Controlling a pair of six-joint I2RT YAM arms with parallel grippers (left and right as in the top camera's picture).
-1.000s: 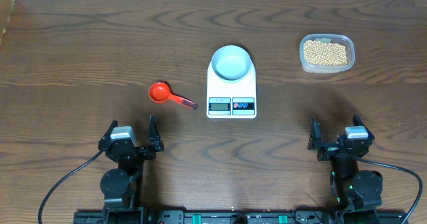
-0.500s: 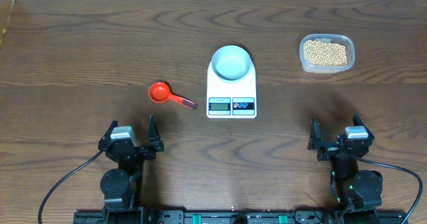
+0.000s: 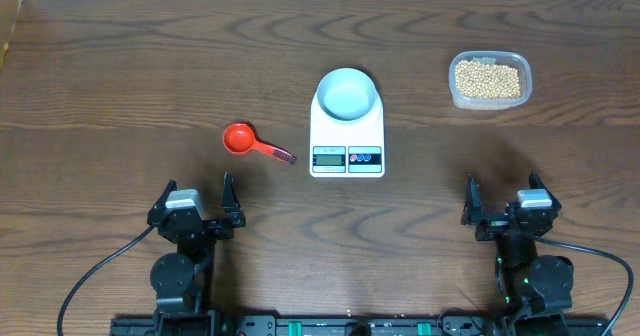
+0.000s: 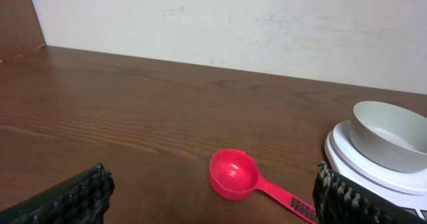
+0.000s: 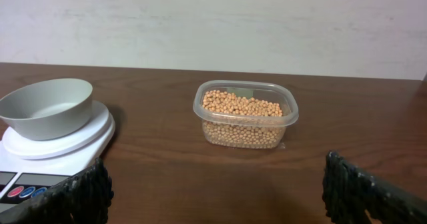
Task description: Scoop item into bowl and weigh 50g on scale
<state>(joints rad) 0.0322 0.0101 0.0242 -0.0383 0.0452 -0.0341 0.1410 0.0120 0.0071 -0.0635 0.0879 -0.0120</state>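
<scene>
The pale bowl (image 3: 348, 93) sits on the white scale (image 3: 347, 136) at the table's middle, seen too as bowl (image 4: 390, 135) and bowl (image 5: 45, 107) on the scale (image 5: 40, 159). Tan beans (image 3: 487, 78) fill a clear tub (image 3: 489, 80) at the back right, also beans (image 5: 243, 117). A red scoop (image 3: 252, 142) lies left of the scale, handle pointing right; the scoop (image 4: 235, 175) lies ahead of my left gripper (image 4: 212, 197). The left gripper (image 3: 196, 202) is open and empty near the front left. The right gripper (image 3: 502, 198), also right gripper (image 5: 217, 191), is open and empty at the front right.
The brown wooden table (image 3: 150, 56) runs back to a white wall (image 4: 233, 24). Black cables (image 3: 95, 276) trail from both wrists to the front edge.
</scene>
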